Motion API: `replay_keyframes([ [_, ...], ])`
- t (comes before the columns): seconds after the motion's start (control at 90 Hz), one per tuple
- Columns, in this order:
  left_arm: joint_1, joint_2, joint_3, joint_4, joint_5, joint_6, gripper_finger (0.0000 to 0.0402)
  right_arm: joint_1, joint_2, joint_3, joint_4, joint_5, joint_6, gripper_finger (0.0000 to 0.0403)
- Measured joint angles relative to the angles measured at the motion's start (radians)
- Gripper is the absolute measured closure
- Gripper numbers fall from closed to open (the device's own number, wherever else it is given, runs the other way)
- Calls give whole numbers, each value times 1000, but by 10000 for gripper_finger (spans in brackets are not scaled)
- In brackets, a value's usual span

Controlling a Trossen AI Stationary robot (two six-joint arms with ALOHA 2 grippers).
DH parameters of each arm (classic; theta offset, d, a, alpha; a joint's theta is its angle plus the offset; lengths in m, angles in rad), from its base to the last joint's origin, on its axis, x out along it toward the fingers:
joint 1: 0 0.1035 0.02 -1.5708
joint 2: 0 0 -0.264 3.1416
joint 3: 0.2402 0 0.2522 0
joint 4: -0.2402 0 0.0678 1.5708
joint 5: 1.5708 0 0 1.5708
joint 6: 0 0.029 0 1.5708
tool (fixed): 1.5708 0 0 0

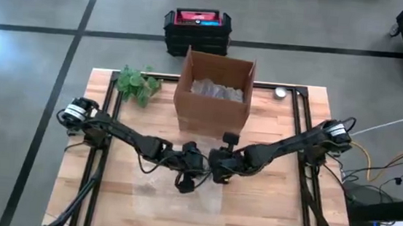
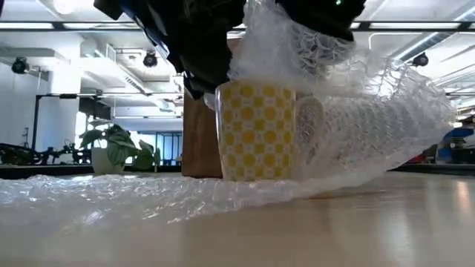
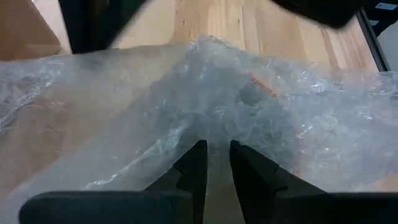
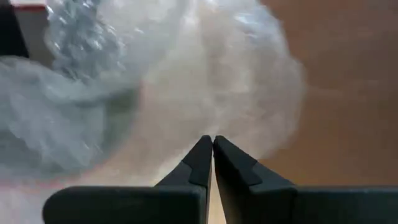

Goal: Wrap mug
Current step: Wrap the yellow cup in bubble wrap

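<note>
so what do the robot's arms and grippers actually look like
Both arms are dark, slim and jointed, with black cables along them and silvery cylindrical motor housings at the outer ends. The left gripper and right gripper each have two matte black, wedge-shaped fingers on a flat black bar.

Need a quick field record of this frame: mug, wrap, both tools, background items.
mug: yellow checked mug, upright on the table, handle side under wrap
wrap: bubble wrap lifted over the mug, the rest flat on the table
left tool: at table centre, fingers open above the wrap
right tool: at table centre, shut on the wrap
box: cardboard box behind, open, wrap inside
plant: back left of the table
</note>
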Motion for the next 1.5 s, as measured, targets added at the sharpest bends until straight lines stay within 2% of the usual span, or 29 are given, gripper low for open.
replay_keyframes([
  [0.2,0,0,0,1,0,0,343,34,-9,45,68,-18,-25,400],
  [0.3,0,0,0,1,0,0,343,49,-11,54,86,-70,-38,401],
  [0.389,0,0,0,3,0,0,343,61,3,42,127,-105,-39,401],
  [0.578,0,-1,4,-11,-6,7,343,66,66,39,150,-111,-18,401],
  [0.7,-3,-26,20,-67,1,22,343,67,91,40,156,-111,-12,401],
  [0.867,-4,-120,53,-166,-16,13,345,64,95,38,156,-131,-15,401],
  [0.922,-7,-139,51,-174,-43,19,348,65,94,37,166,-130,-25,401],
  [1.067,-14,-183,50,-172,-252,79,359,66,94,36,180,-130,-38,401],
  [1.133,-9,-184,46,-168,-297,96,363,66,94,36,184,-130,-40,401],
  [1.333,23,-127,11,-133,-291,99,372,66,94,36,193,-129,-46,401],
  [1.5,8,-116,5,-59,-147,97,380,66,94,36,193,-129,-58,401],
])
